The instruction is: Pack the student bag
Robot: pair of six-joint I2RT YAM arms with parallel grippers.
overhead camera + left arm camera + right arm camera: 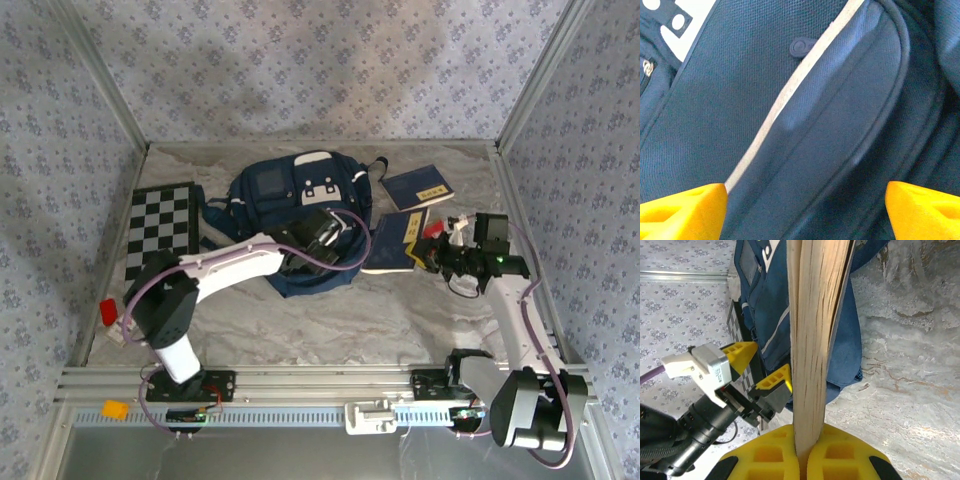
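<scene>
Student bag (268, 190) lay upper centre on table (400, 320). Soft, floppy fabric, probably light; best taken at strap or zipper rim. Left gripper (805, 200) fingers (682, 210) released, spread over it. Right gripper (805, 440) clenched on book (815, 340).

The left arm (235, 262) hides part of the bag (262, 190). The book (815, 340) (edge-on) is cut off at the top. A red thing (432, 229), perhaps a block, is too small to tell.
</scene>
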